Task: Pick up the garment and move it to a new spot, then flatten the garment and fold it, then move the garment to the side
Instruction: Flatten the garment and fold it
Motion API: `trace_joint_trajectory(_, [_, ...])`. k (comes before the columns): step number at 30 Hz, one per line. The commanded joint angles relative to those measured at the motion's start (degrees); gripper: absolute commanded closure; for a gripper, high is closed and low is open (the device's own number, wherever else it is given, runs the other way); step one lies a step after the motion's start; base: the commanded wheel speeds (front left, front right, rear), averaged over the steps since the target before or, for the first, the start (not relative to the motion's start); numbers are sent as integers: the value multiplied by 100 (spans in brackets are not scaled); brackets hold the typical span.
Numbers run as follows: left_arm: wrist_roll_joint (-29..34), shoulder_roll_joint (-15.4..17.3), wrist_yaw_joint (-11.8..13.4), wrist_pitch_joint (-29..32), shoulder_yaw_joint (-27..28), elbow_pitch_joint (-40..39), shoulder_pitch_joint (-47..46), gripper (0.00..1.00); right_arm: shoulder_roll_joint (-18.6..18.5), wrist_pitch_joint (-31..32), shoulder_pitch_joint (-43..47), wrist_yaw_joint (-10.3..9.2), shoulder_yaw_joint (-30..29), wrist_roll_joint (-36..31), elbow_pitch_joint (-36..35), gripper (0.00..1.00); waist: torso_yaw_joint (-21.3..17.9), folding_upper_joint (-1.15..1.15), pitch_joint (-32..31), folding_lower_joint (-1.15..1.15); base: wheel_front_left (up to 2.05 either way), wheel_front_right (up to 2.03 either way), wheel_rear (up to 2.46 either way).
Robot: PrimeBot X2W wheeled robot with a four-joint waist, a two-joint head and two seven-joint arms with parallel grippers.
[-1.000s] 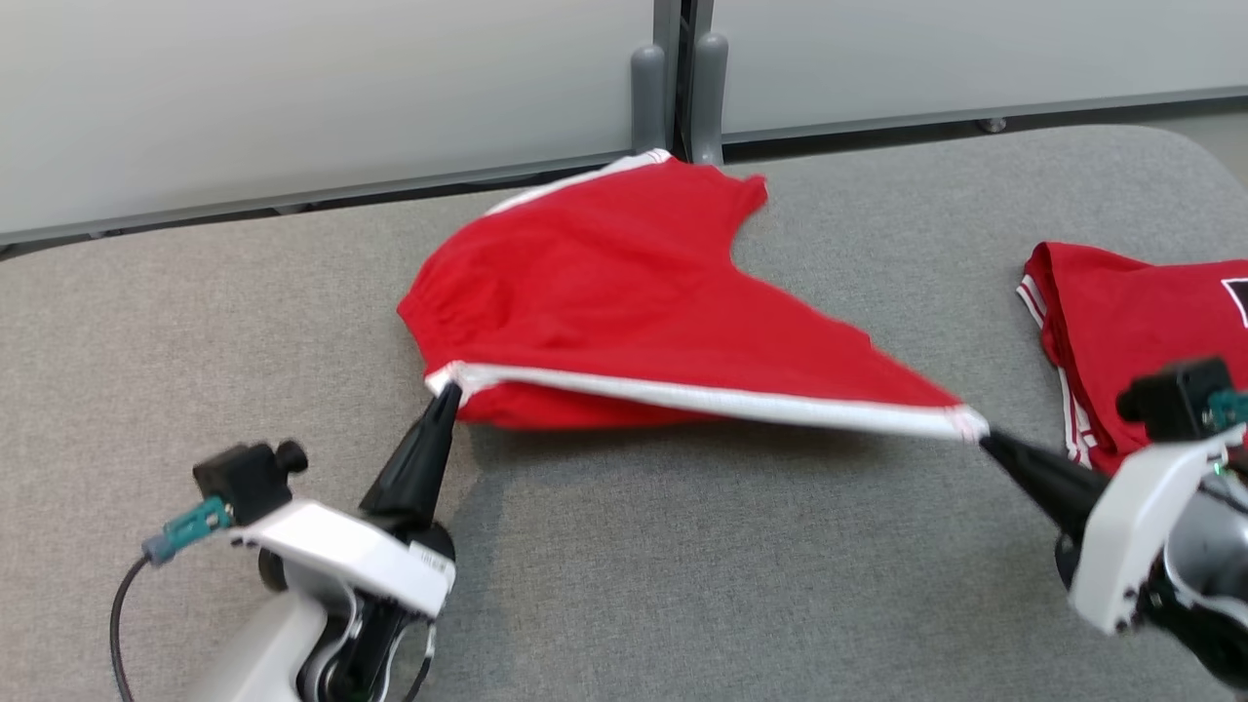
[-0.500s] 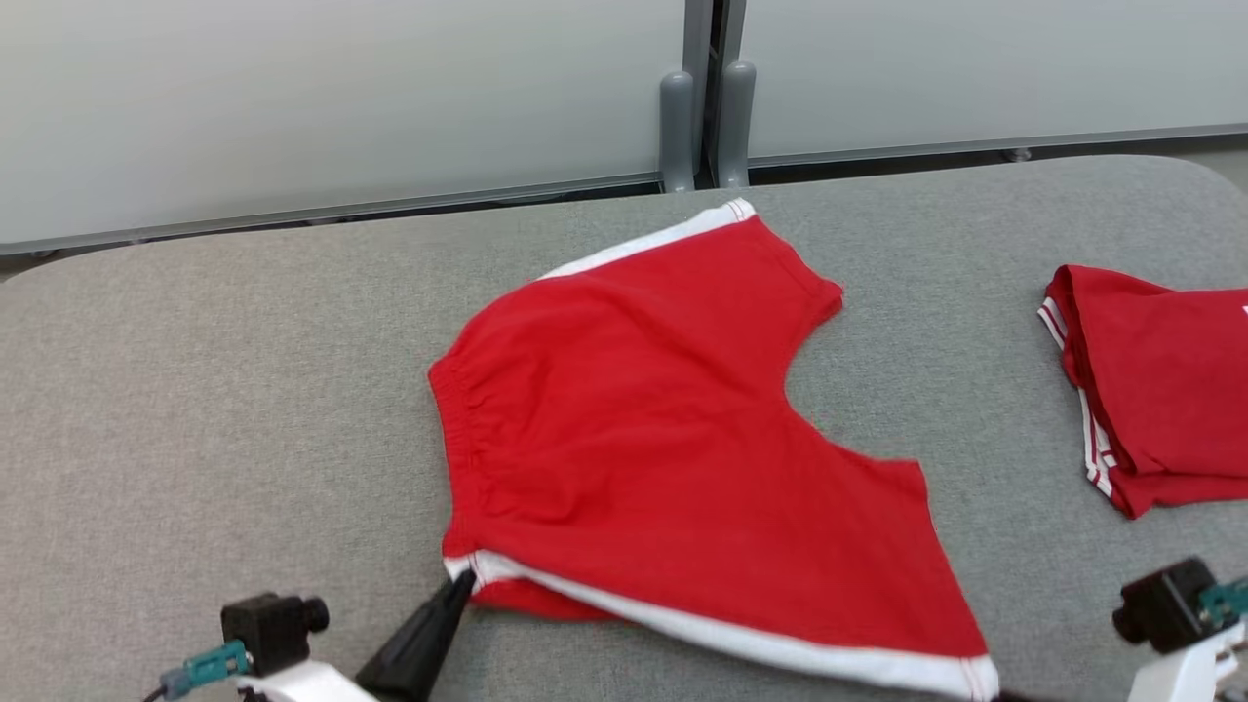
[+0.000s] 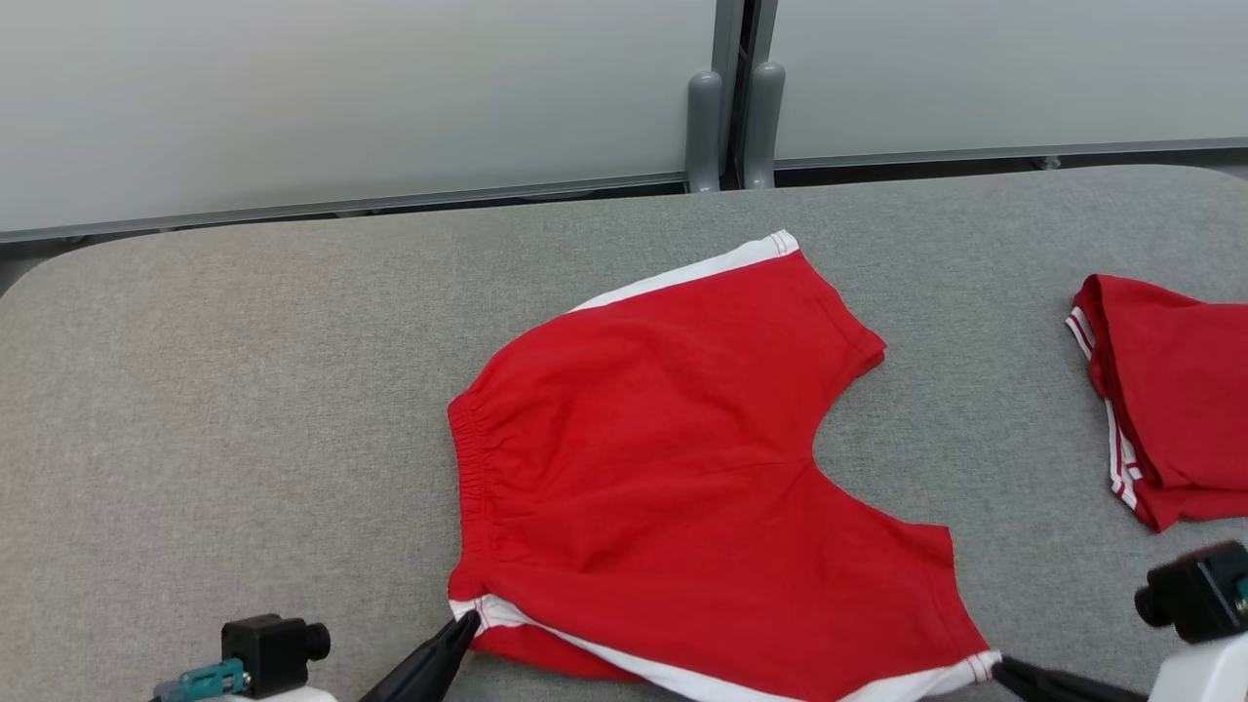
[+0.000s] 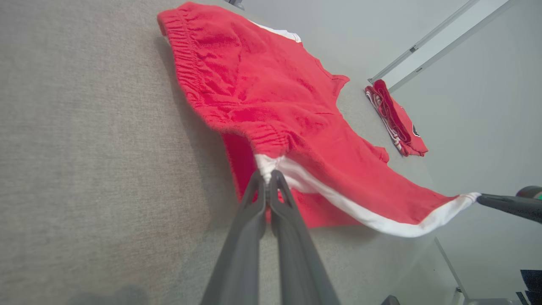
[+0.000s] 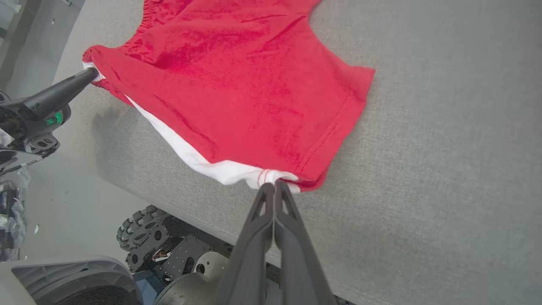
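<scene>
- The grey padded table [image 3: 244, 390] stretches across in front of me, and I place everything else by it.
- The red shorts [image 3: 663, 468] lie spread over the middle of the table. Their far leg rests flat towards the table's back edge, and their near side reaches the table's front edge.
- A second red garment [image 3: 1170, 390], folded, sits at the table's right end, well apart from the shorts.
- The shorts' elastic waistband [image 3: 473, 458] faces the table's left end, and the leg openings face its right end.
- The white side stripe [image 4: 360, 212] runs along the shorts' near edge. It hangs slack between my two grippers and is raised off the table, with a shadow under it.
- My left gripper [image 4: 267, 178] sits by the table's front edge. Its fingers are pressed together, pinching the waistband end of the stripe.
- My right gripper [image 5: 274, 186], further along the same front edge, has its fingers clamped together on the stripe's hem corner.
</scene>
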Motion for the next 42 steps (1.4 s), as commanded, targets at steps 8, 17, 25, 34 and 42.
trace_joint_trajectory(8, [138, -239, 32, 194, 55, -11, -822, 100, -591, -461, -1870, 3, 669, -280, 645, 100, 212, 0, 47, 0, 0, 0, 0])
trace_joint_trajectory(17, [134, -628, -41, 281, 138, 528, -1583, 100, -687, -1577, -3834, 2, 1317, -994, 2260, 100, 437, 0, 230, 0, 0, 0, 0])
trace_joint_trajectory(25, [208, -973, -189, 245, 128, 981, -2143, 100, -652, -2287, -5000, 2, 1745, -1272, 3601, 100, 683, 0, 533, 0, 0, 0, 0])
trace_joint_trajectory(34, [358, -1480, -180, 295, 160, 1912, -3177, 100, -430, -2789, -6196, 2, 2006, -1500, 4912, 100, 877, 0, 1090, 0, 0, 0, 0])
trace_joint_trajectory(42, [425, -1805, -267, 249, 129, 2583, -3753, 100, -290, -3184, -6999, 2, 2444, -1658, 5747, 100, 963, 0, 1440, 0, 0, 0, 0])
